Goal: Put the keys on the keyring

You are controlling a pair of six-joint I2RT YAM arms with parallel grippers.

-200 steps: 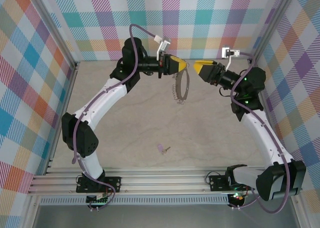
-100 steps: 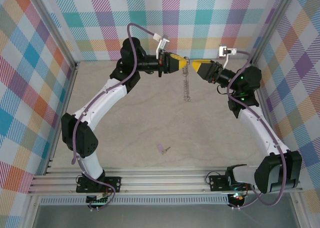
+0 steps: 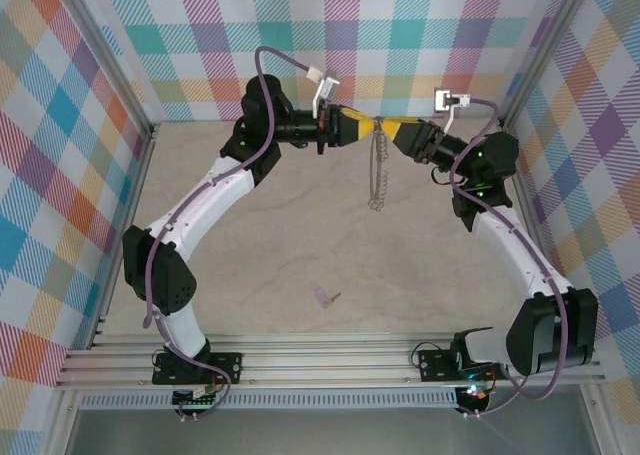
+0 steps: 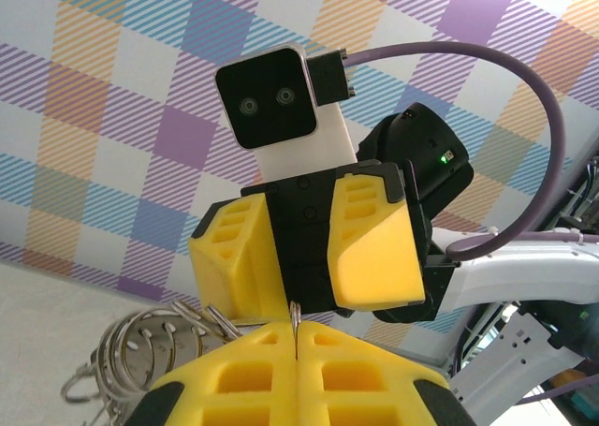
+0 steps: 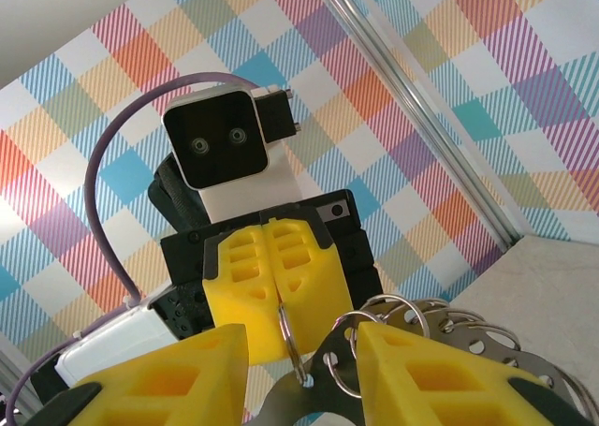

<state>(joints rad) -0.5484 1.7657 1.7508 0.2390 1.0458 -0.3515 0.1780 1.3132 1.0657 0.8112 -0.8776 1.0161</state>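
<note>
Showing 1 keyring, 1 key

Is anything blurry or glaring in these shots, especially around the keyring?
Top view: even light, no glare, keyring small but sharp. Left wrist view: its dangling rings look slightly soft. Right wrist view: they show bright glints.

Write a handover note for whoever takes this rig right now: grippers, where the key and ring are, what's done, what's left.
Left gripper: shut on the keyring, holding it up off the table.
Right gripper: open, fingers either side of the ring's rim, facing the left one.
Key: lying on the table near the arm bases.
Done: ring lifted.
Left: pick up the key and thread it on.
</note>
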